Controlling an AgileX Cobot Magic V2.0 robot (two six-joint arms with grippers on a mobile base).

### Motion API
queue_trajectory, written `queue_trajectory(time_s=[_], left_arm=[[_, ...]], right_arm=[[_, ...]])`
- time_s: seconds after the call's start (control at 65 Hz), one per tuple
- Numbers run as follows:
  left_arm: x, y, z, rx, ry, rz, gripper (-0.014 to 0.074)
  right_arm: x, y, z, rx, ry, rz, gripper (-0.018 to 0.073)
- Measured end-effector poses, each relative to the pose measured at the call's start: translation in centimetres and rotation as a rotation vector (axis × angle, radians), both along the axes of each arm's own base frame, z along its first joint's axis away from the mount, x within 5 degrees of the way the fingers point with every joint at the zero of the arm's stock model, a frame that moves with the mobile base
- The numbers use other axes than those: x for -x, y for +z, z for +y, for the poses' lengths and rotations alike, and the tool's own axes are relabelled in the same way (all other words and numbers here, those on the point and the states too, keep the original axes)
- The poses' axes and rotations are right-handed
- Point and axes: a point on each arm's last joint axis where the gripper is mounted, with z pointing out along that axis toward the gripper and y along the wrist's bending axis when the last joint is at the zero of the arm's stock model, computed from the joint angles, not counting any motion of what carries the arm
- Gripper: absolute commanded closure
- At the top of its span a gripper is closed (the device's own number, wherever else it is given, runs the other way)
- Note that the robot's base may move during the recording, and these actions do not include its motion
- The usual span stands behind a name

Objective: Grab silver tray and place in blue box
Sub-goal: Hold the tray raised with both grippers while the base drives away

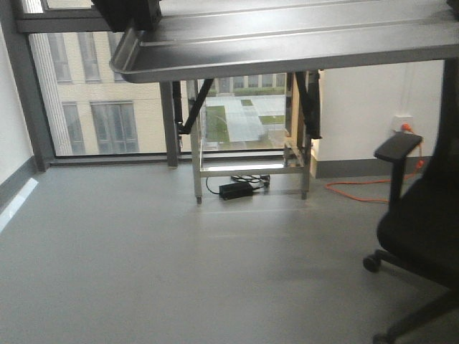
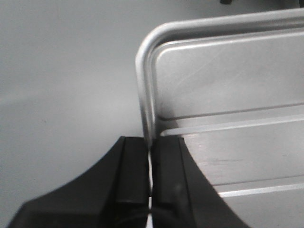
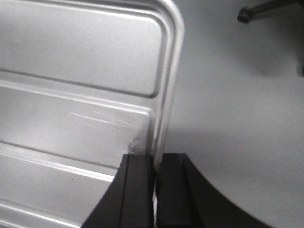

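Observation:
The silver tray (image 1: 287, 39) hangs high in the air across the top of the front view, seen from slightly above, shiny with a raised rim. My left gripper (image 2: 151, 147) is shut on the tray's left rim (image 2: 145, 90); two long ridges cross its base (image 2: 228, 118). My right gripper (image 3: 156, 161) is shut on the tray's right rim (image 3: 168, 90), the ridged base (image 3: 80, 95) lying to its left. In the front view only a dark part of the left arm (image 1: 125, 13) shows above the tray. The blue box is out of view.
Grey floor (image 1: 158, 251) lies below. A metal-framed table (image 1: 247, 168) stands by the window with a black power brick (image 1: 235, 189) under it. A black office chair (image 1: 419, 222) is at the right, and an orange cable (image 1: 358, 190) runs along the wall.

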Motion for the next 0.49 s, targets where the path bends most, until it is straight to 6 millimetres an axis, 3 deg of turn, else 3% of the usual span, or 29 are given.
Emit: queue_trajectory(time_s=[0.492], left_arm=[[-0.04, -0.06, -0.10, 0.005, -0.001, 0.001, 0.0694]], right_arm=[[-0.01, 0.00, -0.06, 0.008, -0.001, -0.001, 0.0503]])
